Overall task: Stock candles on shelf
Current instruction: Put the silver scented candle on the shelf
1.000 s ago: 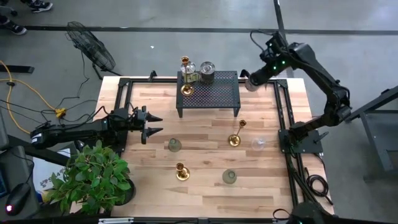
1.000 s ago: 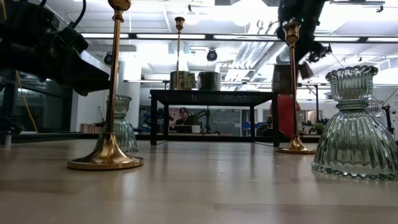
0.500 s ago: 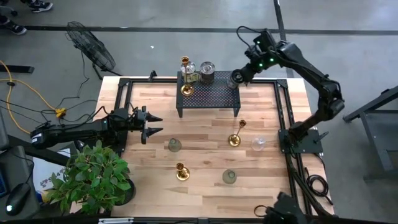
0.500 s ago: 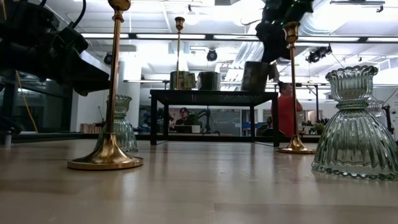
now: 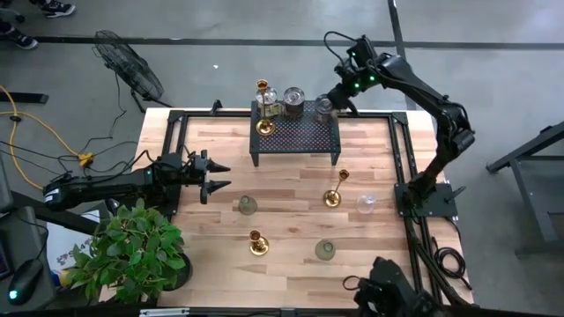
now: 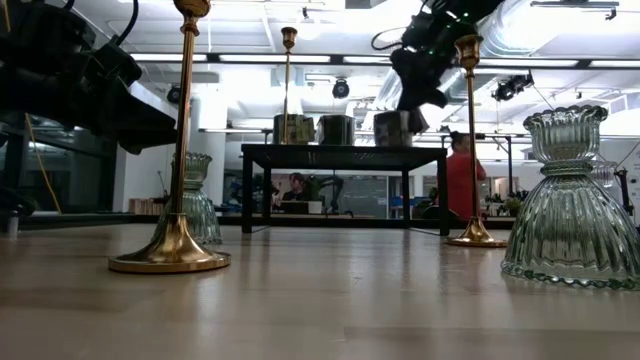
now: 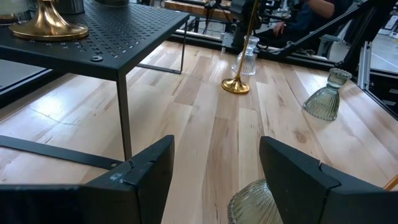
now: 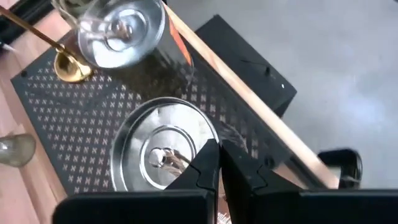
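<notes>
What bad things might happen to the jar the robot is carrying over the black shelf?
1. The right hand pinches only the thin rim of the jar candle, so the jar might slip and drop onto the shelf.
2. It hangs near the shelf's back right corner, so set down there it might tip off the edge.
3. Another jar and a brass candlestick stand close by; a swing that way might knock them.

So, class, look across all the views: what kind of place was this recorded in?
Probably a robotics lab or workshop in an open industrial hall: a bare concrete floor, exposed ceiling ducts, and a framed wooden table with two robot arms.
</notes>
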Controlling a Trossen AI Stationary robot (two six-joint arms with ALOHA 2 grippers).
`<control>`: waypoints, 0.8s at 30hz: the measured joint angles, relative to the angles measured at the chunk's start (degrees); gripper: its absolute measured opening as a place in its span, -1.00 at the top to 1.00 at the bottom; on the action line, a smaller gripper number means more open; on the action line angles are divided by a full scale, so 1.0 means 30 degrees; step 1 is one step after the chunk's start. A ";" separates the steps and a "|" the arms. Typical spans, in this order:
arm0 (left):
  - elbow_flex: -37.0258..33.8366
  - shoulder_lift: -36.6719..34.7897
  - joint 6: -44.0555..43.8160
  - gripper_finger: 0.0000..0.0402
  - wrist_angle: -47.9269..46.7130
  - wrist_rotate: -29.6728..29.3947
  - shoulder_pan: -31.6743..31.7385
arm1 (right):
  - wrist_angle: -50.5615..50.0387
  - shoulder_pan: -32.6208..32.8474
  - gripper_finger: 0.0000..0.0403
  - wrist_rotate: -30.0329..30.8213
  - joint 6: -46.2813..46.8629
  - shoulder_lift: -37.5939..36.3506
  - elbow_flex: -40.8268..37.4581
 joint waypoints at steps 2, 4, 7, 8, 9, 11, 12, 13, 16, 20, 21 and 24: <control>0.0000 -0.0007 -0.0001 -0.15 0.0000 0.0000 0.0001 | -0.0007 0.0000 0.99 -0.0243 -0.0210 0.0517 0.0478; 0.0000 -0.0004 -0.0001 -0.15 0.0000 0.0000 0.0004 | 0.0030 0.0000 0.99 -0.0345 -0.0527 0.0988 0.0752; 0.0000 -0.0002 0.0000 -0.15 0.0000 0.0003 0.0007 | 0.0311 0.0000 0.99 -0.0426 -0.0798 0.1528 0.0957; 0.0000 -0.0007 0.0002 -0.15 -0.0007 0.0000 0.0007 | 0.0350 -0.0013 0.99 -0.0406 -0.0896 0.1631 0.0971; 0.0000 0.0000 0.0006 -0.15 0.0000 0.0000 0.0001 | 0.0358 -0.0009 0.99 -0.0423 -0.1062 0.1711 0.0987; 0.0000 0.0001 0.0000 -0.15 -0.0007 0.0000 0.0007 | 0.0442 -0.0007 0.99 -0.0439 -0.1470 0.1764 0.0995; 0.0000 -0.0007 0.0003 -0.15 -0.0004 0.0003 0.0007 | 0.0557 -0.0007 0.99 -0.0418 -0.1674 0.1771 0.0995; 0.0000 -0.0007 0.0004 -0.15 0.0000 0.0000 0.0004 | 0.0727 -0.0007 0.99 -0.0394 -0.1731 0.1778 0.0992; 0.0000 -0.0005 0.0003 -0.15 -0.0002 0.0000 0.0007 | 0.1374 -0.0013 0.99 -0.0404 -0.2363 0.1822 0.0964; 0.0000 0.0001 -0.0001 -0.15 -0.0005 0.0000 0.0005 | 0.1762 -0.0008 0.99 -0.0390 -0.3551 0.1829 0.0929; 0.0000 -0.0004 0.0003 -0.15 0.0000 0.0003 0.0005 | 0.1876 -0.0013 0.99 -0.0382 -0.3675 0.1837 0.0929; 0.0000 0.0000 0.0000 -0.15 0.0000 0.0000 0.0007 | 0.1976 -0.0136 0.99 -0.0418 -0.4097 0.1844 0.0929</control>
